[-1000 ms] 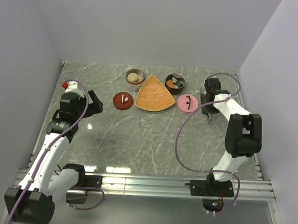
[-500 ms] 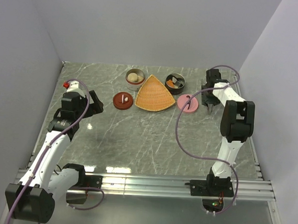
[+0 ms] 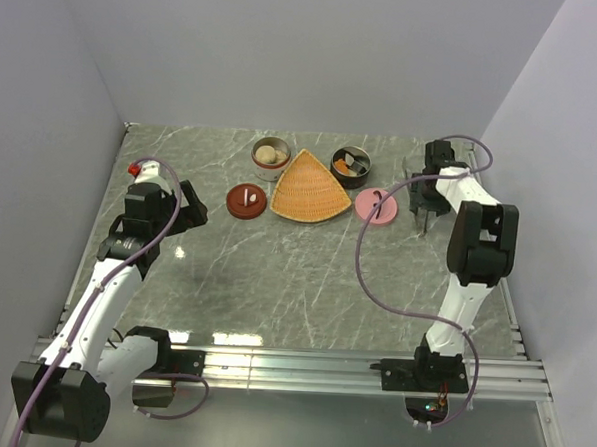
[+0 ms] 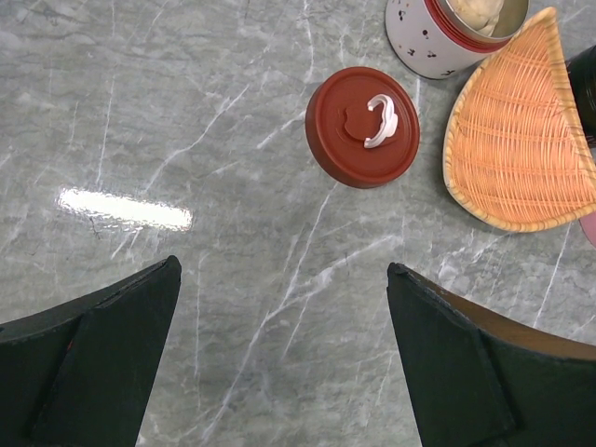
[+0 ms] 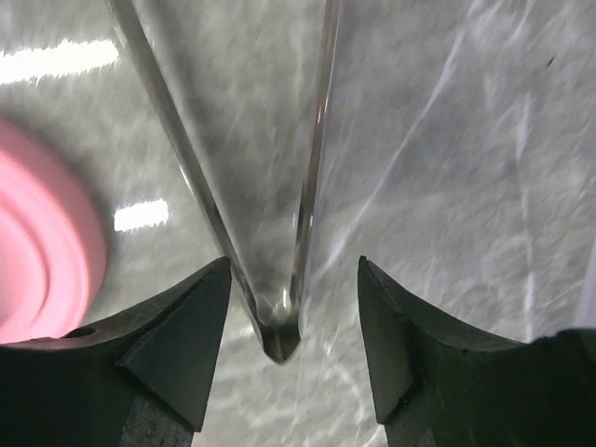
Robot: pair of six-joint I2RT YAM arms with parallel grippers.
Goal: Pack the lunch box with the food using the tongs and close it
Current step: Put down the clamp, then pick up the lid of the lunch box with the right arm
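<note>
The tongs (image 5: 279, 307) lie on the marble in the right wrist view, their joined end between my right gripper's (image 5: 294, 263) fingers with a gap on each side. That gripper (image 3: 425, 208) is open beside the pink lid (image 3: 377, 206). The lunch box is two round tins. The white one (image 3: 270, 156) holds pale beige lumps of food (image 4: 480, 11). The dark one (image 3: 351, 164) holds orange pieces. My left gripper (image 4: 279, 270) is wide open and empty at the left (image 3: 184, 213), short of the red-brown lid (image 4: 363, 127).
An orange woven fan-shaped tray (image 3: 307, 189) lies between the two lids and in front of the tins. The side walls stand close to both arms. The right arm's purple cable (image 3: 361, 277) loops over the table.
The right arm has swung toward the back right and its gripper has shifted away from the pink lid. The left arm has barely moved.
</note>
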